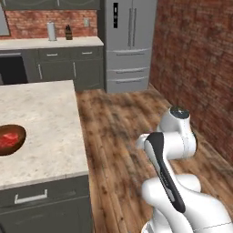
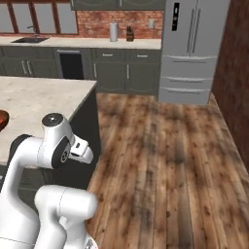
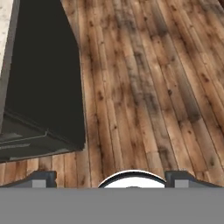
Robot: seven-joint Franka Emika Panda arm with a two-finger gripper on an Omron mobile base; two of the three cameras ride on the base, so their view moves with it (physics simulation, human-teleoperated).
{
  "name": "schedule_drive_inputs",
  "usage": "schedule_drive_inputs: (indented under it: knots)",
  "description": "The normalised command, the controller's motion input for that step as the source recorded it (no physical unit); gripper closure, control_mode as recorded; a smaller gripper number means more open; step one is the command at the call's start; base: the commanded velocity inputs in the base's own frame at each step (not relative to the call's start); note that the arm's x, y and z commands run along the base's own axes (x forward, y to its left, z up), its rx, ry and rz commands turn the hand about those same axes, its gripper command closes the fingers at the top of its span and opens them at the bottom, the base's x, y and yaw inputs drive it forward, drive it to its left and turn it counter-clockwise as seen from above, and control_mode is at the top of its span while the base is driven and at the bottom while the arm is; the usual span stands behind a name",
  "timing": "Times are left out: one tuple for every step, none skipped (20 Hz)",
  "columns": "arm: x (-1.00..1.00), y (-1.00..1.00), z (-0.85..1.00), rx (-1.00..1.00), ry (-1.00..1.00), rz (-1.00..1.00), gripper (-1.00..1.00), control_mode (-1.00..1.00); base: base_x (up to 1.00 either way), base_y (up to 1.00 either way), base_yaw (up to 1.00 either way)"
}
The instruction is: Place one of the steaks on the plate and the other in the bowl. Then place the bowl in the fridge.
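Gripper (image 3: 111, 177) spread wide and holding nothing, pointed down at the wooden plank floor (image 3: 144, 87), its two dark fingertips (image 3: 41, 178) well apart at the bottom of the hand view. Beside it in that view, the dark side panel of the kitchen island (image 3: 43, 78), with a sliver of pale stone top along the upper left.

In the left base view, dark reddish-brown wooden bowl (image 1: 10, 139) resting on the speckled stone island counter (image 1: 45, 123) at its left edge, cut off by the frame. Inside it, one raw red steak (image 1: 8, 139) with pale marbling. In the right base view, probably the same bowl's rim as a thin reddish sliver at the far left of the counter, too little visible to be sure.

Grey French-door fridge (image 1: 129, 43) standing against the back wall beside the brick wall (image 1: 195, 68), doors closed, black display panel on the left door, drawers below. Well apart from the bowl, across the floor.

On the rear counter (image 1: 50, 43), a white cylindrical canister (image 1: 52, 31) and a dark bottle (image 1: 68, 32), near each other. Dark grey cabinets (image 1: 68, 68) below.
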Motion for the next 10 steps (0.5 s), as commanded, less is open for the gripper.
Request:
schedule_drive_inputs:
  knots:
    - [0.00,0.00,0.00,0.00,0.00,0.00,-1.00,1.00,0.40,-1.00,0.03]
    - [0.00,0.00,0.00,0.00,0.00,0.00,-1.00,1.00,0.41,-1.00,0.03]
    - [0.00,0.00,0.00,0.00,0.00,0.00,-1.00,1.00,0.44,-1.00,0.04]
    - [0.00,0.00,0.00,0.00,0.00,0.00,-1.00,1.00,0.49,-1.00,0.06]
    - [0.00,0.00,0.00,0.00,0.00,0.00,-1.00,1.00,0.54,-0.99,0.07]
    - [0.00,0.00,0.00,0.00,0.00,0.00,-1.00,1.00,0.60,-0.96,0.07]
    - [0.00,0.00,0.00,0.00,0.00,0.00,-1.00,1.00,0.63,-0.93,0.07]
    - [0.00,0.00,0.00,0.00,0.00,0.00,-1.00,1.00,0.76,-0.79,0.05]
    - [0.00,0.00,0.00,0.00,0.00,0.00,-1.00,1.00,0.82,-0.72,0.05]
    - [0.00,0.00,0.00,0.00,0.00,0.00,-1.00,1.00,0.84,-0.69,0.05]
